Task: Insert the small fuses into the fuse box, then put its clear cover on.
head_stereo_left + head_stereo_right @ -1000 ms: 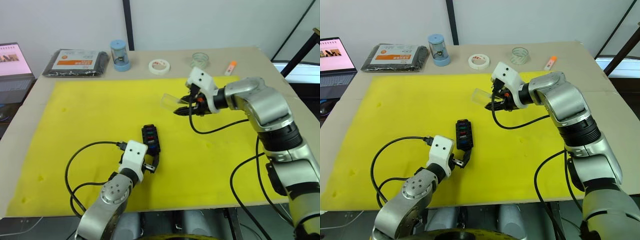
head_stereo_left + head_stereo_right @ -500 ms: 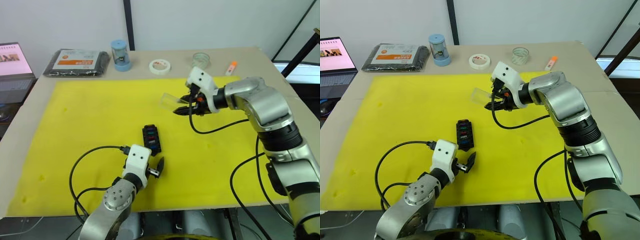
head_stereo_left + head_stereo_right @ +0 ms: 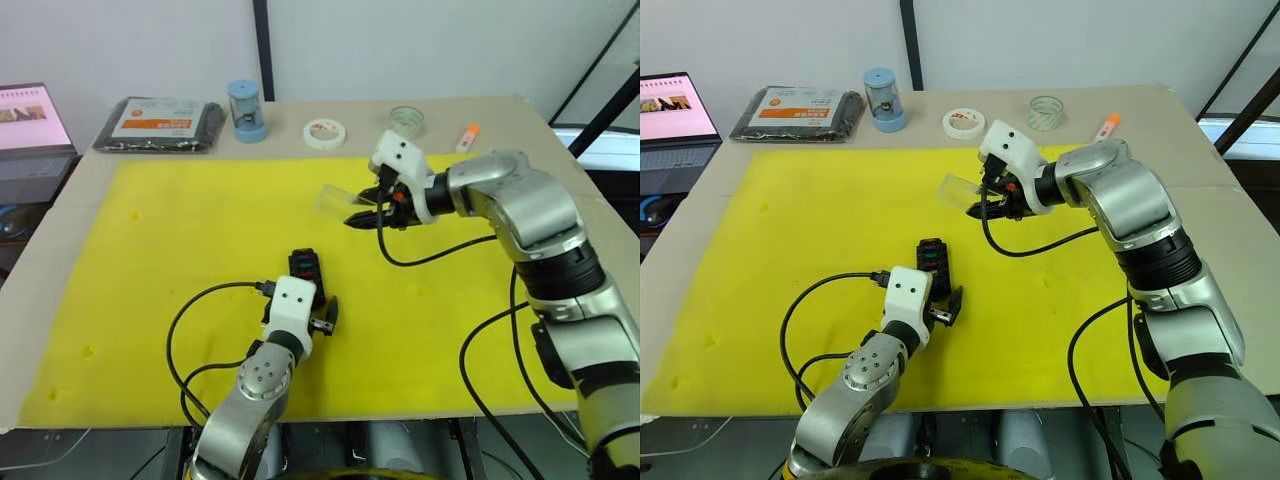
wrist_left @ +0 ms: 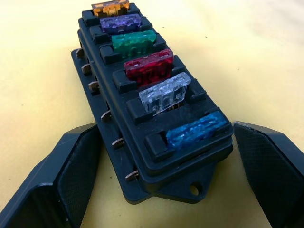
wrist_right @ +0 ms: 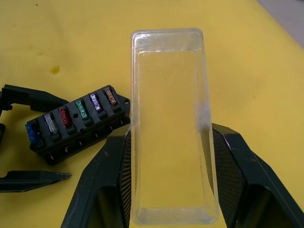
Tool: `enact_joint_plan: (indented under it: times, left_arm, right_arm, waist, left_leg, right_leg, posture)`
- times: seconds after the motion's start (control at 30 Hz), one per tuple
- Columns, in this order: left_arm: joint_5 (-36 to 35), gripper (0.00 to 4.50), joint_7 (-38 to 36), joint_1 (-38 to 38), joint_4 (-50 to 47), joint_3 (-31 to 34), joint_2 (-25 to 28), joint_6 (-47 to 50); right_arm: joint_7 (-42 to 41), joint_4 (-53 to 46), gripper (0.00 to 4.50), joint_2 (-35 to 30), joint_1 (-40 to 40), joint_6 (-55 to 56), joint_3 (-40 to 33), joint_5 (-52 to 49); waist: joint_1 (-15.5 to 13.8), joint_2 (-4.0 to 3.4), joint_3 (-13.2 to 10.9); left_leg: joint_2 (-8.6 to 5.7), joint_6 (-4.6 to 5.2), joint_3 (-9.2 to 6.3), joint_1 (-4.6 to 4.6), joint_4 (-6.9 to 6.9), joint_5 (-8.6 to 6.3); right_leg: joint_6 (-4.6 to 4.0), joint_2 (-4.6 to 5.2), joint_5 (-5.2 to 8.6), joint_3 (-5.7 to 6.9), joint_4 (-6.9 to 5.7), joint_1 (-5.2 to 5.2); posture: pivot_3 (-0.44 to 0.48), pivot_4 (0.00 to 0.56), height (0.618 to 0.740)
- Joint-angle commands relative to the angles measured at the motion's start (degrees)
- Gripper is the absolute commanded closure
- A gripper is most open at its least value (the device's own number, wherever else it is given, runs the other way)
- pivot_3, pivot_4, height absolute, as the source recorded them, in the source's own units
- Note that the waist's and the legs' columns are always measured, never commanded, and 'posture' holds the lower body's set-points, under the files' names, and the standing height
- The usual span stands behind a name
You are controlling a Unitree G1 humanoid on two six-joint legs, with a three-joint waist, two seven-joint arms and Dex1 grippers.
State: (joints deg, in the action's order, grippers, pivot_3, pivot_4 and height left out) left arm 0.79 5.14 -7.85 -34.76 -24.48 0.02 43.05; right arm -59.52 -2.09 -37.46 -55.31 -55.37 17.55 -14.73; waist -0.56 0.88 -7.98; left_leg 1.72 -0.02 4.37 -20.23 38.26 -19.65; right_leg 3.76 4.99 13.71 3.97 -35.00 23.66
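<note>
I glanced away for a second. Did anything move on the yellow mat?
The left gripper shifted toward the robot's right along the box's near end. The right gripper kept holding the clear cover above the mat. The fuse box stayed put.

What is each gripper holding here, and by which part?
The right gripper holds the clear cover by its long side walls at one end. The left gripper holds nothing; its fingers stand open on either side of the fuse box.

Tan table (image 3: 560,200), yellow mat (image 3: 180,250) covering most of it, fuse box (image 3: 303,270) on the mat, black packet (image 3: 160,123), blue canister (image 3: 246,110), tape rolls behind
</note>
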Motion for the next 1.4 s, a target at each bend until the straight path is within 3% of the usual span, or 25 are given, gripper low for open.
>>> enact_joint_plan:
  times: [0.03, 0.13, 0.33, 0.4, 0.57, 0.7, 0.87, 1.13, 1.4]
  left_arm:
    - [1.1, 0.00, 0.6, -1.4, -1.0, 2.5, 0.4, 0.0]
    - [1.2, 0.00, -0.1, -1.7, -1.5, 3.1, 1.4, -0.4]
    - [1.1, 1.69, -0.5, -1.6, -2.5, 3.9, 2.2, -0.3]
    - [0.6, 1.71, -1.5, -1.7, -3.4, 4.7, 3.0, 0.1]
    - [-7.5, 1.71, -14.3, 1.4, -5.7, 11.0, 11.3, 2.9]
    - [-15.5, 1.71, -29.6, 6.7, -2.8, 14.1, 20.5, 0.0]
    - [-20.2, 1.71, -49.8, 14.6, 6.8, 12.1, 31.0, -8.2]
    - [-18.3, 1.71, -68.4, 25.1, 21.7, 6.3, 35.5, -21.0]
    - [-13.8, 1.71, -72.4, 28.3, 30.3, 5.2, 35.3, -31.0]
  right_arm:
    - [-0.3, -1.1, 2.63, -0.3, -1.8, 0.9, -0.7, -0.2]
    - [-0.2, -0.9, 2.63, -0.2, -1.6, 1.2, -0.8, -0.2]
    - [-0.1, -1.1, 2.63, -0.2, -1.2, 1.4, -0.9, -0.4]
    - [-0.3, -1.6, 2.63, -0.5, -0.8, 1.3, -1.0, -0.5]
    - [-2.1, -5.6, 2.63, -3.2, 1.6, 1.0, -2.1, -2.2]
    - [-2.9, -9.5, 2.63, -5.1, 3.9, 0.8, -3.6, -4.5]
    - [-4.7, -14.8, 2.63, -8.9, 7.3, 0.5, -5.4, -7.3]
    - [-5.7, -21.5, 2.63, -13.0, 9.8, -1.5, -6.0, -11.1]
    - [-4.3, -27.2, 2.63, -15.0, 12.3, -2.1, -2.5, -11.2]
  waist:
    - [0.2, 0.00, 0.0]
    - [0.6, 0.00, 0.0]
    - [1.2, 0.00, 0.0]
    - [1.2, 0.00, 0.0]
    - [1.2, -0.01, 0.0]
    - [1.2, -0.01, 0.0]
    - [0.8, -0.03, 0.0]
    - [1.0, -0.02, 0.0]
    - [1.0, -0.02, 0.0]
  left_leg:
    - [0.01, 0.00, 0.00, 0.01, 0.00, 0.00]
    - [0.08, 0.00, 0.00, 0.02, -0.01, 0.00]
    - [0.12, 0.00, -0.01, 0.02, -0.02, 0.00]
    - [0.13, 0.00, -0.01, 0.02, -0.02, 0.00]
    - [0.15, 0.00, -0.03, -0.05, -0.04, 0.00]
    - [0.14, -0.02, -0.01, -0.07, -0.03, 0.01]
    - [0.08, -0.04, -0.02, -0.16, -0.02, 0.02]
    - [0.05, -0.04, 0.02, -0.14, -0.01, 0.02]
    - [0.10, -0.03, 0.01, -0.12, -0.01, 0.02]
  right_leg:
    - [0.00, 0.00, 0.00, 0.00, 0.00, 0.00]
    - [0.00, -0.02, 0.00, 0.00, -0.01, 0.01]
    - [0.00, -0.04, 0.00, 0.01, -0.03, 0.03]
    - [0.00, -0.04, 0.00, 0.01, -0.04, 0.04]
    - [-0.02, -0.06, 0.01, 0.01, -0.05, 0.12]
    - [-0.02, -0.06, 0.01, 0.06, -0.05, 0.14]
    - [-0.02, -0.13, 0.01, 0.10, -0.04, 0.16]
    - [0.00, -0.15, 0.00, 0.10, -0.02, 0.12]
    - [0.01, -0.21, 0.00, 0.10, -0.02, 0.12]
  posture:
    - [0.000, 0.150, 0.740]
    - [0.000, 0.150, 0.740]
    - [0.000, 0.150, 0.740]
    - [0.000, 0.150, 0.740]
    - [0.000, 0.150, 0.740]
    - [0.000, 0.150, 0.740]
    - [0.000, 0.150, 0.740]
    - [0.000, 0.150, 0.740]
    - [0.000, 0.150, 0.740]
